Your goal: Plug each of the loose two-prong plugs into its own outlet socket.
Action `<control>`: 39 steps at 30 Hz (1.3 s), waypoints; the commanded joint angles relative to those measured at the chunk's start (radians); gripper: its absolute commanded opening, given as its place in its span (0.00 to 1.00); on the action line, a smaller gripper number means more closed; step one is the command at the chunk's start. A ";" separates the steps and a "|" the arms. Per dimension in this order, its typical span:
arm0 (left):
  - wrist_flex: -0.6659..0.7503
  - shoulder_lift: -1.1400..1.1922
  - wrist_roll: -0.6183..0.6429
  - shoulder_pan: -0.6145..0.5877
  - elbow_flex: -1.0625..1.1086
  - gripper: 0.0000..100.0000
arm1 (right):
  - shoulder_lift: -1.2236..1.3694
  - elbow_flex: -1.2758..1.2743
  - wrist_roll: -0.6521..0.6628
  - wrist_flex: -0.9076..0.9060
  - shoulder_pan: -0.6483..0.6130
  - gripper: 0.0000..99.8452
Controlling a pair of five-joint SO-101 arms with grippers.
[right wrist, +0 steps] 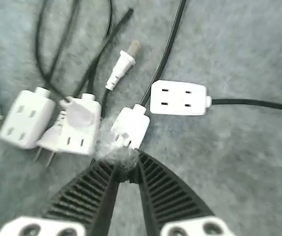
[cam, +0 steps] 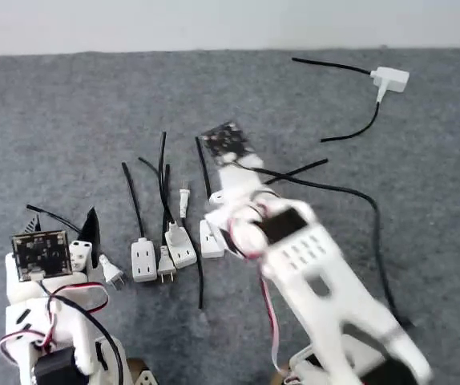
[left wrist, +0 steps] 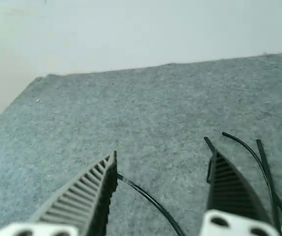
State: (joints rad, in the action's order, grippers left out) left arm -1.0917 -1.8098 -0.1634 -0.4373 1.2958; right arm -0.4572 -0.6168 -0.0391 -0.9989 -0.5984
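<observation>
right gripper (right wrist: 127, 164) pinched shut with no plug in it, above a white outlet on the grey mat (right wrist: 239, 162). left gripper (left wrist: 164, 156) spread wide, empty. two plugs look seated already; the other pairings seem left.

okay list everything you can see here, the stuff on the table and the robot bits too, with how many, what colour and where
mat: one, grey, covering the table.
paired outlets: two, white, side by side mid-table, black cords.
near plug: one, white, left of the paired outlets.
middle plug: one, white, between the paired outlets.
slim plug: one, white, beyond the paired outlets.
front outlet: one, white, just right of the paired outlets.
lone outlet: one, white, beyond the front outlet, black cord.
far block: one, white, far right corner, black cord; looks like a plug in an outlet.
left gripper: one, black fingers, open, over the mat.
right gripper: one, black fingers, shut, tips above the front outlet.
</observation>
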 commanded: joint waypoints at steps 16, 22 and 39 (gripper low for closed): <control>0.117 -0.009 0.009 -0.012 0.079 0.30 | 0.877 0.450 -0.026 0.110 -0.007 0.01; 0.117 -0.009 0.009 -0.014 0.081 0.30 | 0.900 0.482 -0.026 0.074 -0.007 0.01; 0.181 -0.002 0.086 -0.229 0.053 0.30 | 0.905 0.638 -0.020 -0.101 -0.177 0.20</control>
State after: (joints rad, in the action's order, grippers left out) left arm -0.9429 -1.8098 -0.1250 -0.6015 1.3848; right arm 0.4480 -0.0614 -0.0529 -1.0296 -0.6782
